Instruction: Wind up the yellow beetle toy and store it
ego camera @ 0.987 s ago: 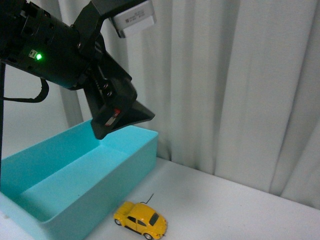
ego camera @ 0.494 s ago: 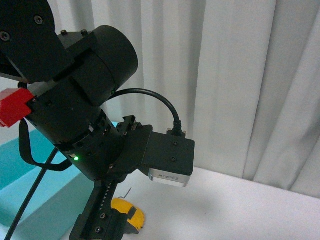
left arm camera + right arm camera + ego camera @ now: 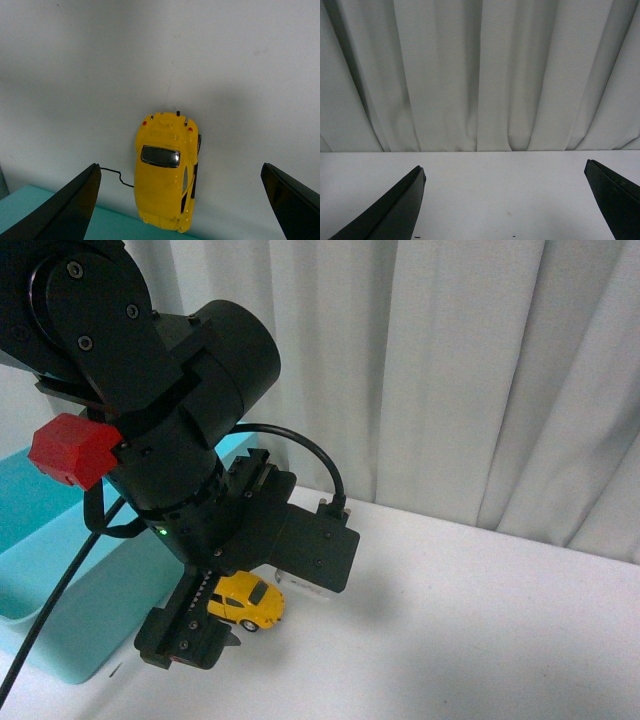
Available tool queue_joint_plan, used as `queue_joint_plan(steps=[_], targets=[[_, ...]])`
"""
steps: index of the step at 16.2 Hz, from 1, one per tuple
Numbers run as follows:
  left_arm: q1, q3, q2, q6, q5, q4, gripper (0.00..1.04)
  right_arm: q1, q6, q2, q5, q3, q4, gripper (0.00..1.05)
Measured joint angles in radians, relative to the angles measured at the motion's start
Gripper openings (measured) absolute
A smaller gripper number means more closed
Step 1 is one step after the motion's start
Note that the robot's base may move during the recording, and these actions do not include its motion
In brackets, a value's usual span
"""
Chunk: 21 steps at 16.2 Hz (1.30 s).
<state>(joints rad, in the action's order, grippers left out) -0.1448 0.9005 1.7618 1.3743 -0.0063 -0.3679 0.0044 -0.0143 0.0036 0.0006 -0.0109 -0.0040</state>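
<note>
- Front view: the black left arm (image 3: 170,470) bends down over the white table (image 3: 480,620). The yellow beetle toy (image 3: 247,601) stands on its wheels on the table, just beside the long wall of the teal bin (image 3: 40,540) and well clear of the table's back edge at the curtain (image 3: 450,370).
- Left wrist view: the left gripper (image 3: 180,167) is spread wide. The toy lies between its fingers (image 3: 65,210), touching neither. A thin black wire (image 3: 117,177) trails from the toy, next to the bin's rim.
- Right wrist view: the right gripper (image 3: 503,166) is also spread wide and holds nothing, over bare table facing the curtain.
</note>
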Motion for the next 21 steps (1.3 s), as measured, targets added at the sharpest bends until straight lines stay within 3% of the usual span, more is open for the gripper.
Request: queue_joint_plan(steps=[10,11,15,18,21], targets=[[0.079,-0.001,0.149,0.048,-0.074,0.150,0.98,0.000,0.000,0.000,0.000,0.000,0.000,0.98],[0.084,-0.001,0.151,0.049,-0.080,0.155,0.95,0.000,0.000,0.000,0.000,0.000,0.000,0.98],[0.087,-0.001,0.158,0.047,-0.088,0.158,0.49,0.000,0.000,0.000,0.000,0.000,0.000,0.98],[0.073,0.005,0.142,0.019,-0.069,0.119,0.41,0.000,0.000,0.000,0.000,0.000,0.000,0.98],[0.020,0.021,0.068,-0.098,0.094,-0.005,0.40,0.000,0.000,0.000,0.000,0.000,0.000,0.98]])
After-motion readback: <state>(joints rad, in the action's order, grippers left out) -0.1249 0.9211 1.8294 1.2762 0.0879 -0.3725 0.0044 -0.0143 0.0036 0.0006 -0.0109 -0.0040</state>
